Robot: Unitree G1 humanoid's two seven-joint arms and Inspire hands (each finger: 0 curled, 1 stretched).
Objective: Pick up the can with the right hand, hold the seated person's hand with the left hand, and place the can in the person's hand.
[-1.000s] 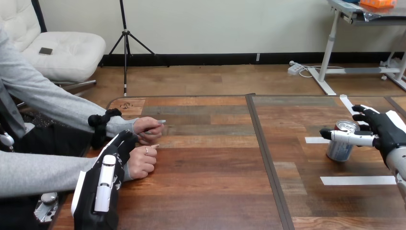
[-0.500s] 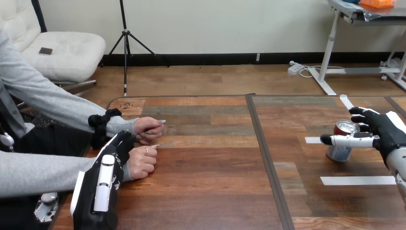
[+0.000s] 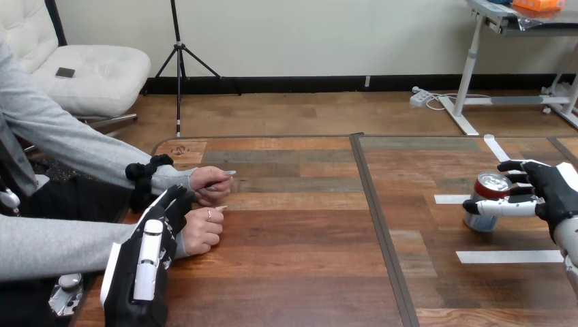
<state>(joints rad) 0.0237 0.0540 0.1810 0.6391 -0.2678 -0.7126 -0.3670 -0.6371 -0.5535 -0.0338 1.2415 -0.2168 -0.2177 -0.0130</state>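
Note:
A silver can (image 3: 485,204) with a red top rim stands upright on the right half of the table. My right hand (image 3: 549,191) is open around it, the thumb (image 3: 501,207) across its front and the fingers (image 3: 516,167) behind it. At the left, the person's near hand (image 3: 203,231) rests as a loose fist on the table. My left hand (image 3: 146,262) lies over its wrist, back up, with nearly straight fingers (image 3: 176,202) touching the wrist. The person's far hand (image 3: 211,182) rests empty just beyond.
White tape strips (image 3: 508,256) mark the table (image 3: 307,272) near the can. A dark seam (image 3: 382,225) runs down the middle of the table. The person's grey-sleeved arms (image 3: 61,238) come in from the left edge.
My right hand has stayed open around the can and shifted slightly right; the can still stands upright. The left hand and the person's hands have not moved.

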